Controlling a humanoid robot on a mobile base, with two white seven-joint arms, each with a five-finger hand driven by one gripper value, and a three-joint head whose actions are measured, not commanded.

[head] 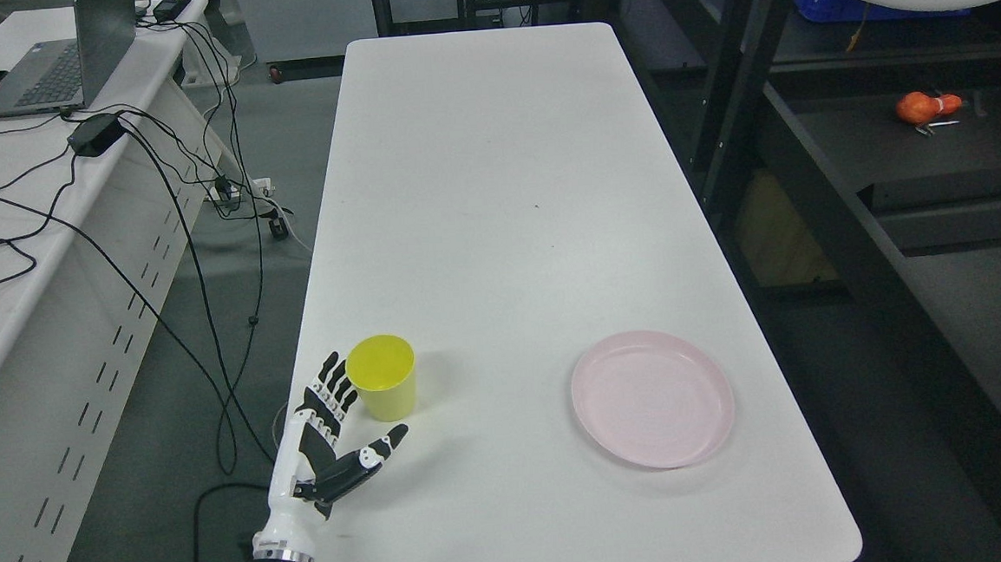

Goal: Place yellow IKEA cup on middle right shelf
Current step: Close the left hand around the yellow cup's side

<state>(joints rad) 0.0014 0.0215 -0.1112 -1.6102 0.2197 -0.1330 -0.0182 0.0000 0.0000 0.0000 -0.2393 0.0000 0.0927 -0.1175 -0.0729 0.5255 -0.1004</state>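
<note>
A yellow cup (383,377) stands upright on the white table (497,229), near its left front edge. My left hand (336,430) comes in from the lower left and sits just left of and below the cup. Its fingers (330,385) are spread beside the cup's left wall and the thumb (380,449) points right below the cup; it holds nothing. Whether the fingers touch the cup I cannot tell. The right arm is out of view. A dark shelf rack (806,167) stands along the table's right side.
A pink plate (652,398) lies at the table's front right. An orange object (924,106) rests on a shelf board at the right. A side desk (18,215) with a laptop (61,64) and hanging cables stands to the left.
</note>
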